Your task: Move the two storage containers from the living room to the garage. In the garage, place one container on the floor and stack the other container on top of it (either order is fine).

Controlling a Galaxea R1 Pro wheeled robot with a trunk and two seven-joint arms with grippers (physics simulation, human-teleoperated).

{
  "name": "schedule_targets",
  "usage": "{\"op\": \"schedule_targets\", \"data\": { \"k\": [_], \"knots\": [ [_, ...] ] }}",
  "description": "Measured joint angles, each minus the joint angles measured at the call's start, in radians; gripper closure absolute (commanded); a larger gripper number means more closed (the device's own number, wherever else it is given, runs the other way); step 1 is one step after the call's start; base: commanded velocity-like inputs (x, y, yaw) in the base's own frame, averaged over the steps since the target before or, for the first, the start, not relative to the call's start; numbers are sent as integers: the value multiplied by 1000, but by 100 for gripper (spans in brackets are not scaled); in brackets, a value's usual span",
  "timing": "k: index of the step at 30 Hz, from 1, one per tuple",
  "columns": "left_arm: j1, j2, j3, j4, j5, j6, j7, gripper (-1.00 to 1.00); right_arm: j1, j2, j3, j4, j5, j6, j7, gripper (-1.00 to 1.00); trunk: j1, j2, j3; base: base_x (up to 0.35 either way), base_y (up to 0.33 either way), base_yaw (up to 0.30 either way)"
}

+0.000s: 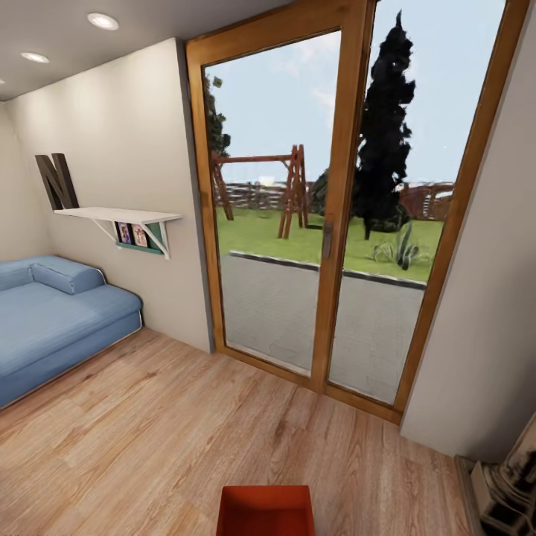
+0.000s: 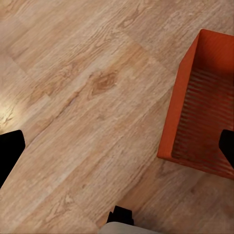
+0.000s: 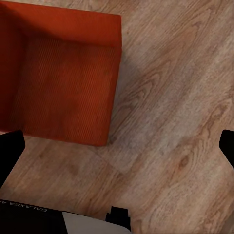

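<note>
My left gripper (image 2: 117,141) points downward, and its two dark fingertips (image 2: 9,148) show at the left and right edges of the left wrist view, set wide apart with nothing between them. My right gripper (image 3: 117,146) hangs the same way, its fingertips (image 3: 9,148) at the two side edges of the right wrist view, spread wide, gripping nothing. A dark part of each wrist shows at the bottom edge.

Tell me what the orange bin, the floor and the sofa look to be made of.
Bin: probably plastic, matte orange-red; thin walls, fine ribbing on the bottom.
Floor: light wood planks or laminate, low sheen; grain, knots and plank seams show.
Sofa: blue fabric upholstery by its soft, rounded, dull look; no weave is visible, so that is a guess.
</note>
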Motion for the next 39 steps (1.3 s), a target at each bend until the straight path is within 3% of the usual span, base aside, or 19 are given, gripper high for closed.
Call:
{"op": "schedule_targets", "data": {
  "k": [9,19,39],
  "knots": [
    [0,0,0,0,0,0,0,-100,0,0,0,0,-1,0,0,-100,0,0,0,9,0,3],
    [0,0,0,0,0,0,0,-100,0,0,0,0,0,0,0,-100,0,0,0,183,0,0],
    [0,0,0,0,0,0,1,-100,0,0,0,0,0,0,0,-100,0,0,0,8,0,0]
  ]
}}
